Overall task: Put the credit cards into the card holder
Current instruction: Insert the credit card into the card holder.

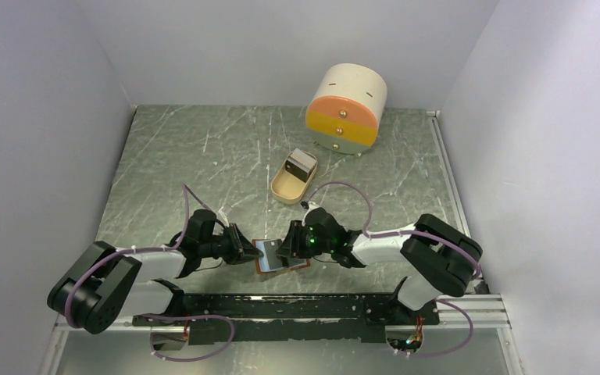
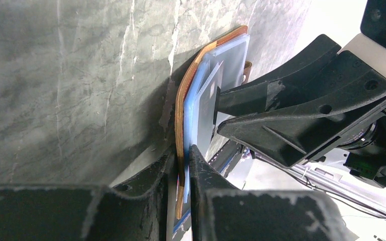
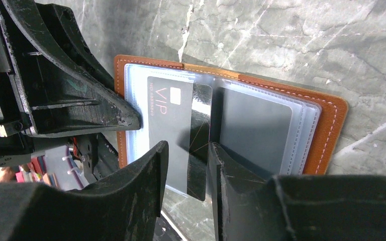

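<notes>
While the left gripper (image 2: 182,156) clamps one edge of the open holder (image 2: 181,105) near the middle of the tabletop's (image 1: 203,156) near edge, the right gripper (image 3: 188,155) stands with jaws apart around a dark card (image 3: 200,120) at the clear pockets (image 3: 301,130). A VIP card (image 3: 166,115) lies in one pocket.

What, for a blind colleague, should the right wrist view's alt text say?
The right pincer straddles a dark VIP card at the clear pockets of the open tan card holder. The left pincer clamps the holder's edge, over a marbled table.
</notes>
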### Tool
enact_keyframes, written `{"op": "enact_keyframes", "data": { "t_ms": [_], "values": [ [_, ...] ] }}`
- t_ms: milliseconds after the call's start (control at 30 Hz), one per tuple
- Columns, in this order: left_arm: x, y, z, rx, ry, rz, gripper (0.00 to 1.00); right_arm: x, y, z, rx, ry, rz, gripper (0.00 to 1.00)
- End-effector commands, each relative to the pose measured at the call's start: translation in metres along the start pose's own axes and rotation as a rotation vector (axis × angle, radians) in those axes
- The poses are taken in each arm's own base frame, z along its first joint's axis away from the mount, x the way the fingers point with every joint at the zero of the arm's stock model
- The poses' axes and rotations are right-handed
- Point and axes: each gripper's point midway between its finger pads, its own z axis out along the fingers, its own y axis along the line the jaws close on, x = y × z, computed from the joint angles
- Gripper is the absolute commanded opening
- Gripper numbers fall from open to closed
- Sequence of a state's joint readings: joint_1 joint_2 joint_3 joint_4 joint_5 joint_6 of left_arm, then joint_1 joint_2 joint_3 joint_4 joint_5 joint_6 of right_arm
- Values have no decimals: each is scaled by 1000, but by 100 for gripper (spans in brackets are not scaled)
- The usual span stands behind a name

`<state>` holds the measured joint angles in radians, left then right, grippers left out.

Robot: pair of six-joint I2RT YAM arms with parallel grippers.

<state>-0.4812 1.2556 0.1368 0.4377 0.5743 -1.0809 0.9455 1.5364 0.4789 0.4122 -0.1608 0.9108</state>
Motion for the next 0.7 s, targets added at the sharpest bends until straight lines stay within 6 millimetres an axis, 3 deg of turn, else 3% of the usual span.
{"op": "enact_keyframes", "data": {
  "t_ms": [0, 367, 533, 667],
  "values": [
    [-3, -13, 0, 52, 0, 40, 19, 10, -12, 1, 55, 40, -25, 39],
    [-3, -16, -1, 59, 1, 42, 21, 8, -19, -3, 106, 32, -25, 48],
    [-5, -19, -2, 62, -4, 48, 23, 8, -11, 0, 62, 37, -20, 49],
    [-5, -23, -3, 79, -4, 50, 23, 10, 0, 1, -12, 41, -10, 43]
  ]
}}
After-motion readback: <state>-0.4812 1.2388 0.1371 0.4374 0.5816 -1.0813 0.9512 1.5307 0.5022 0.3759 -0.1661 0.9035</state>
